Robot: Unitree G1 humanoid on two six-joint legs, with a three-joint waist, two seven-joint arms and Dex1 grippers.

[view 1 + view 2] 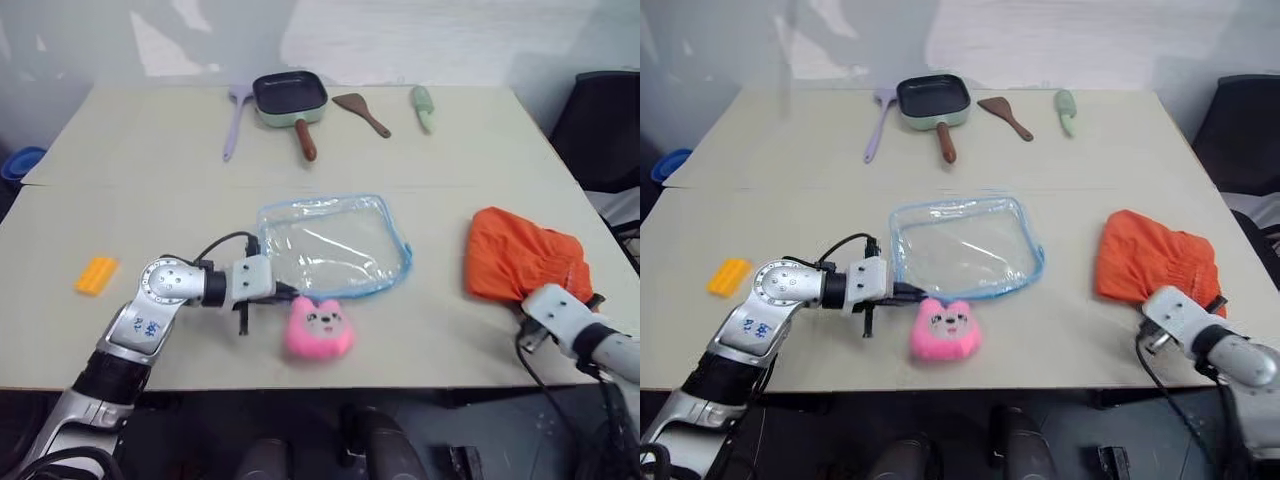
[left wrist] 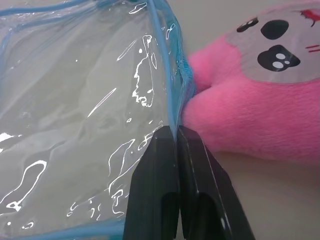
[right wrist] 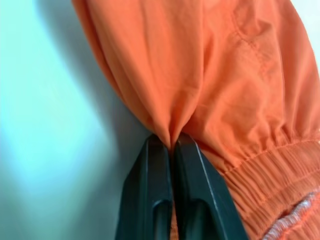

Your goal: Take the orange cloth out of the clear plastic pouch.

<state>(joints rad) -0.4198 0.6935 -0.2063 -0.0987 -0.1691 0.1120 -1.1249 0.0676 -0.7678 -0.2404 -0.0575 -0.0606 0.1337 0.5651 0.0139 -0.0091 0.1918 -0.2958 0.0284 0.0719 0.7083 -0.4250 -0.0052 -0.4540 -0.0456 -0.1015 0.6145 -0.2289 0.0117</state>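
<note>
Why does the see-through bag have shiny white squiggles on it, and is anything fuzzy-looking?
In the left wrist view, the white squiggles are light glinting off the wrinkled clear plastic pouch, and the close-up pink plush toy looks a bit soft. In the right wrist view, the table beside the orange cloth glows pale and washed out, with a dark shadow along the cloth's edge.

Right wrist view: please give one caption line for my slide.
Right gripper shut on a pinched fold of the orange cloth, which lies on the table.
</note>
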